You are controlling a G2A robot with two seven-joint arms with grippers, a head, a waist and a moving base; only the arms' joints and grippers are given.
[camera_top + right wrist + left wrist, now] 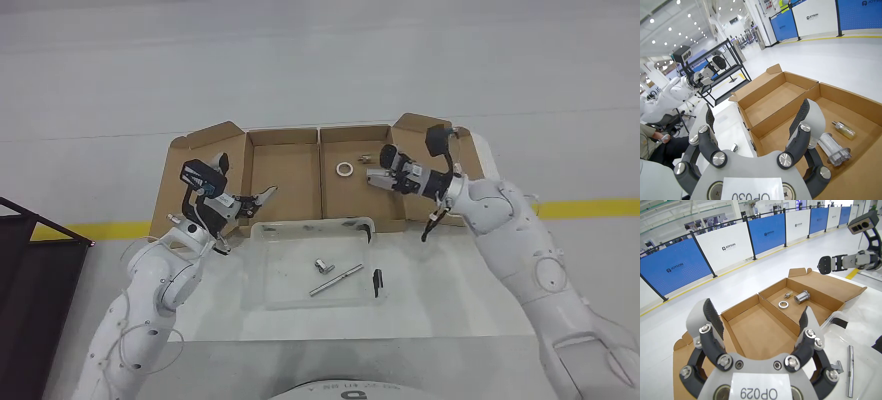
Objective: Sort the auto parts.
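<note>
The white tabletop (pixel 470 290) carries two open cardboard boxes side by side. The left box (pixel 285 185) lies just ahead of the left end effector (pixel 757 311). The right box (pixel 355 200) sits under the right end effector (pixel 757 111). A clear plastic tray (pixel 262 270) stands against the boxes' near walls, between the two end effectors and nearer the robot than both.

The left end effector is released, fingers spread wide with nothing between them, and it hangs over the near edge of the left box. The right end effector is also released and empty, above the right box's floor.

A flanged metal cylinder (pixel 834 149) lies on its side in the right box, just beside the right end effector's outer finger. A long steel rod (pixel 850 370) rests in the tray, near the left end effector on its inner side. A metal ring (pixel 783 305) lies in the right box beyond the left end effector's fingertips. A small yellowish stud (pixel 844 128) lies just past the cylinder. A small bushing (pixel 322 266) and a black part (pixel 377 282) lie in the tray.
</note>
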